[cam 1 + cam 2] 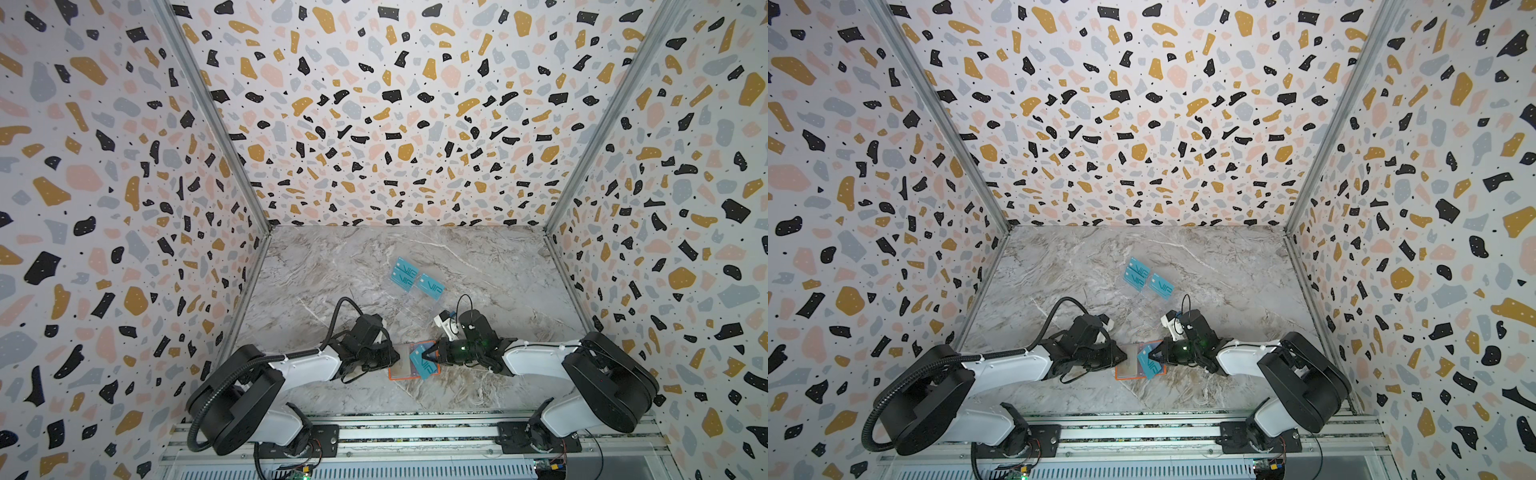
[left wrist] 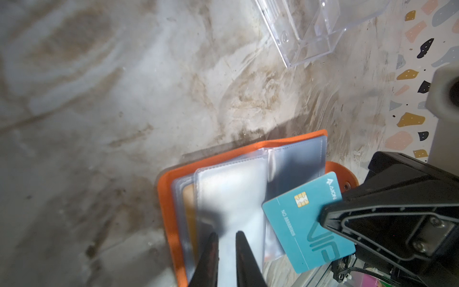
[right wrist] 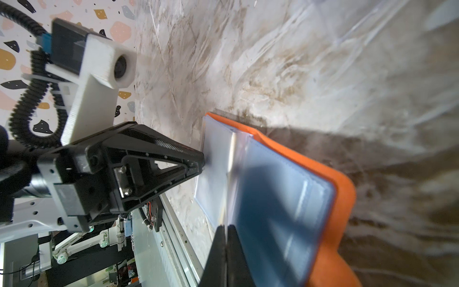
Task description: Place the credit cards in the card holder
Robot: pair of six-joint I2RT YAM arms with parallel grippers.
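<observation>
Left gripper [image 1: 397,356] is reaching in low from the left. Its black tapered fingers [image 2: 244,251] are sitting a sliver apart over a clear sleeve [image 2: 231,193], a glossy, floppy plastic page. The card holder [image 1: 392,376] is lying open on the veined marble tabletop [image 1: 332,270], right under the left gripper's tips and between the two grippers. It is a bright orange booklet with rounded corners, filled with stacked see-through sleeves. Its orange snap tab [image 2: 345,177] is poking out on the side nearer the right gripper. A gold card [image 2: 189,208] is showing dimly through the sleeves just beside the left fingertips.

Next over, a teal VIP card [image 2: 301,223] is hanging tilted over the holder's right-hand page. It is a thin stiff rectangle with a gold chip. One corner is overlapping the sleeves; cannot tell whether it is entering a pocket. Right gripper [image 1: 426,356] is coming in from the right, jaws clamped tight on that card, tips facing the left gripper's tips, near but apart.

Farther out, well apart from both grippers' tips, a clear acrylic stand [image 2: 310,37], hard and stepped, is sitting on the marble. Three more teal VIP cards [image 1: 430,286] are resting at its far end.
</observation>
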